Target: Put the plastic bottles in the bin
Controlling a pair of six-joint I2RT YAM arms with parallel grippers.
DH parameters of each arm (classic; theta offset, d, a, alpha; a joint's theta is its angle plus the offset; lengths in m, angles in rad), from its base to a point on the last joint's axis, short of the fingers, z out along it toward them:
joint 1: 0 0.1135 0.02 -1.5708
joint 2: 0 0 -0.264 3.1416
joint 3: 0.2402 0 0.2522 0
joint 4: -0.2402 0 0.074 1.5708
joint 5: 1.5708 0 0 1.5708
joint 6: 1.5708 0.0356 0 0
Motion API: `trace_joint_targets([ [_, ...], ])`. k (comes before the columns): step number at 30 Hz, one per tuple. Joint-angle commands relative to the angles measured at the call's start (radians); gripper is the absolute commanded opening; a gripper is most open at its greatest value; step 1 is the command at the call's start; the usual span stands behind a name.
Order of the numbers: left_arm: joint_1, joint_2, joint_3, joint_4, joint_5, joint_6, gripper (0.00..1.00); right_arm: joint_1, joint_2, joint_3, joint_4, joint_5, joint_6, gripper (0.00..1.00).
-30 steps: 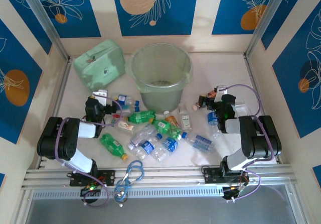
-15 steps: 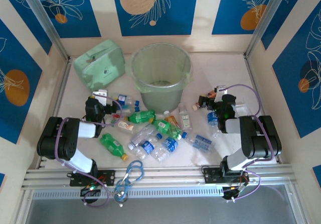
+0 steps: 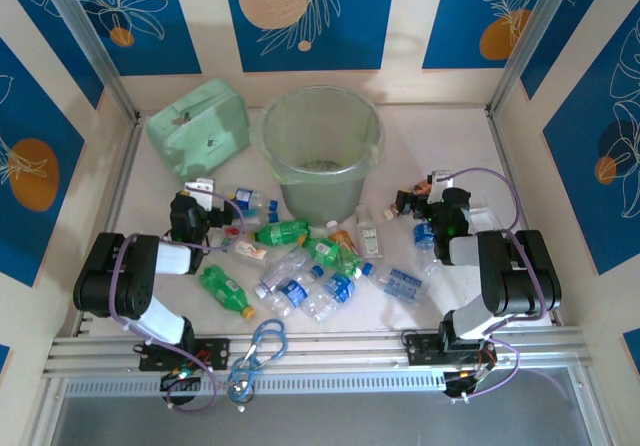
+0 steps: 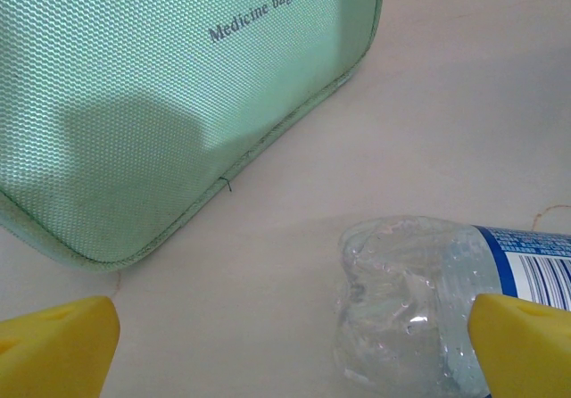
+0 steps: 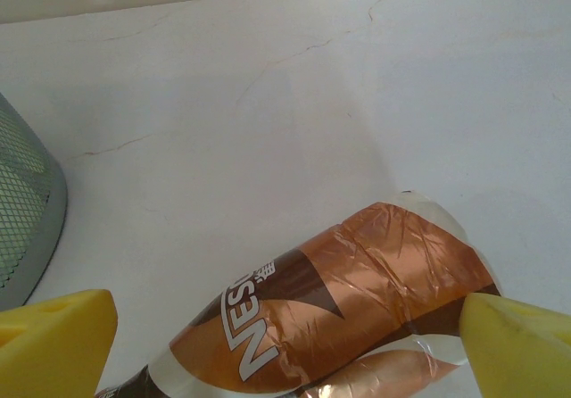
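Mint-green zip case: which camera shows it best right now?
Top external. It shows the whole case lying at the far left of the table, beside the bin. The left wrist view gives a close-up of one rounded corner of it, with "Medicine bag" printed on the fabric.

The green case (image 4: 134, 103) reads "Medicine bag" — the brown-labelled bottle (image 5: 357, 309), "NES".
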Motion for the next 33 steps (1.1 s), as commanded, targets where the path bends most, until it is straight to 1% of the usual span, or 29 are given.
trace_joint_targets([
  [1,-0.002,-0.036,0.025,-0.040,-0.036,-0.001,1.00,0.009,-0.061,0.072,-0.101,0.068,0.011,0.99],
  [2,-0.016,-0.090,0.062,-0.162,-0.090,-0.004,1.00,0.030,-0.142,0.165,-0.340,0.170,0.042,0.99],
  [3,-0.025,-0.147,0.119,-0.299,-0.129,-0.006,1.00,0.037,-0.205,0.275,-0.565,0.238,0.117,0.99],
  [4,-0.036,-0.199,0.184,-0.425,-0.195,-0.027,1.00,0.028,-0.261,0.448,-0.913,0.248,0.224,0.99],
  [5,-0.041,-0.250,0.241,-0.511,-0.257,-0.079,1.00,0.017,-0.294,0.587,-1.146,0.220,0.305,0.99],
  [6,-0.041,-0.298,0.285,-0.596,-0.273,-0.128,1.00,0.016,-0.312,0.643,-1.230,0.222,0.357,0.99],
  [7,-0.041,-0.351,0.337,-0.670,-0.266,-0.174,1.00,0.017,-0.338,0.682,-1.298,0.256,0.433,0.99],
  [8,-0.041,-0.400,0.383,-0.742,-0.247,-0.224,1.00,0.016,-0.362,0.673,-1.364,0.318,0.535,0.99],
  [9,-0.041,-0.438,0.420,-0.790,-0.233,-0.278,1.00,-0.006,-0.377,0.649,-1.399,0.326,0.621,0.99],
  [10,-0.041,-0.473,0.450,-0.822,-0.206,-0.336,1.00,-0.065,-0.391,0.629,-1.407,0.209,0.622,0.99],
  [11,-0.041,-0.495,0.477,-0.842,-0.162,-0.393,1.00,-0.119,-0.396,0.631,-1.439,0.094,0.627,0.96],
  [12,-0.044,-0.504,0.498,-0.860,-0.111,-0.436,1.00,-0.141,-0.397,0.644,-1.487,0.057,0.637,0.93],
  [13,-0.051,-0.504,0.525,-0.885,-0.044,-0.471,1.00,-0.140,-0.397,0.663,-1.546,0.067,0.648,0.93],
  [14,-0.068,-0.496,0.552,-0.911,0.013,-0.497,1.00,-0.123,-0.392,0.698,-1.628,0.106,0.661,0.93],
  [16,-0.128,-0.479,0.586,-0.949,0.078,-0.498,1.00,-0.085,-0.365,0.774,-1.758,0.154,0.667,0.94],
  [18,-0.213,-0.472,0.598,-0.971,0.075,-0.484,1.00,-0.025,-0.322,0.860,-1.883,0.200,0.670,0.96],
  [20,-0.315,-0.468,0.602,-0.980,0.060,-0.461,1.00,0.055,-0.267,0.946,-2.001,0.253,0.671,0.97],
  [22,-0.399,-0.459,0.612,-0.998,0.040,-0.437,1.00,0.115,-0.232,0.985,-2.062,0.271,0.652,0.97],
  [23,-0.441,-0.454,0.619,-1.007,0.032,-0.423,1.00,0.127,-0.222,0.984,-2.073,0.270,0.645,0.97],
  [25,-0.514,-0.447,0.632,-1.015,0.014,-0.405,1.00,0.104,-0.209,0.954,-2.059,0.219,0.625,0.93],
  [28,-0.605,-0.446,0.639,-1.008,-0.018,-0.390,1.00,0.022,-0.171,0.908,-2.024,0.093,0.589,0.86],
  [30,-0.634,-0.446,0.646,-1.010,-0.017,-0.393,1.00,-0.010,-0.122,0.888,-2.009,0.033,0.561,0.81],
  [33,-0.639,-0.459,0.653,-0.994,0.018,-0.395,1.00,-0.007,-0.032,0.873,-2.001,0.029,0.522,0.78],
])
